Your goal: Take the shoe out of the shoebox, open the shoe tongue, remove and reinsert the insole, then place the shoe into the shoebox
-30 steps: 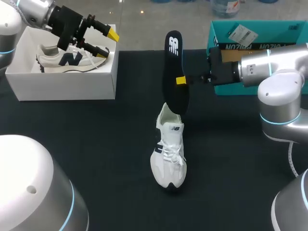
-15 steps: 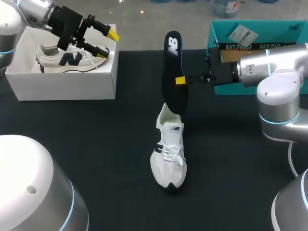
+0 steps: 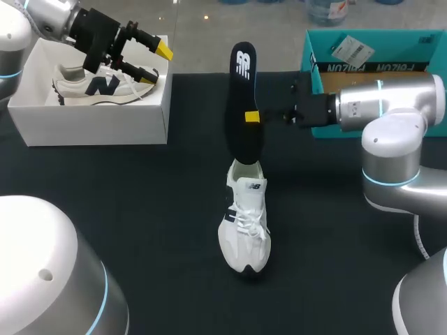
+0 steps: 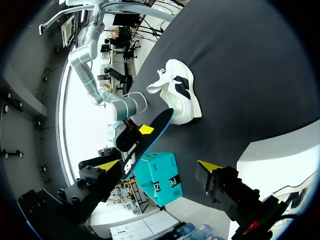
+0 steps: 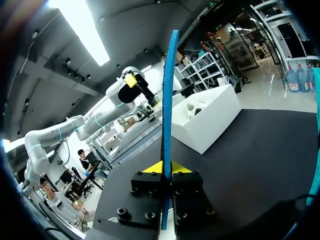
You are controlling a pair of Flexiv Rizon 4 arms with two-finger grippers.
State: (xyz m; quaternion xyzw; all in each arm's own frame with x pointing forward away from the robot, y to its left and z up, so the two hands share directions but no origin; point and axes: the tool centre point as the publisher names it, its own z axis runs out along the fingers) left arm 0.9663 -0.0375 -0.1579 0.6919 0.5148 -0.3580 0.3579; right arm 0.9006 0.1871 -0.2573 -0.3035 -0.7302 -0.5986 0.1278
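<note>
Mid-frame, my right gripper (image 3: 253, 117) pinches the insole (image 3: 241, 73) upright over the sneaker (image 3: 246, 227), likely for reinsertion; upper left, my left gripper (image 3: 157, 61) gapes.

We find the shoe (image 3: 244, 230) at the centre of the table (image 3: 140, 209). At its 12 o'clock, the insole (image 3: 241, 91) stands over its heel, clamped by our right gripper (image 3: 250, 117) from 3 o'clock. The shoebox (image 3: 91, 129) at 10 o'clock contains a second shoe (image 3: 94, 87), under our left gripper (image 3: 158, 61). Another box (image 3: 370, 66) sits at 2 o'clock.
</note>
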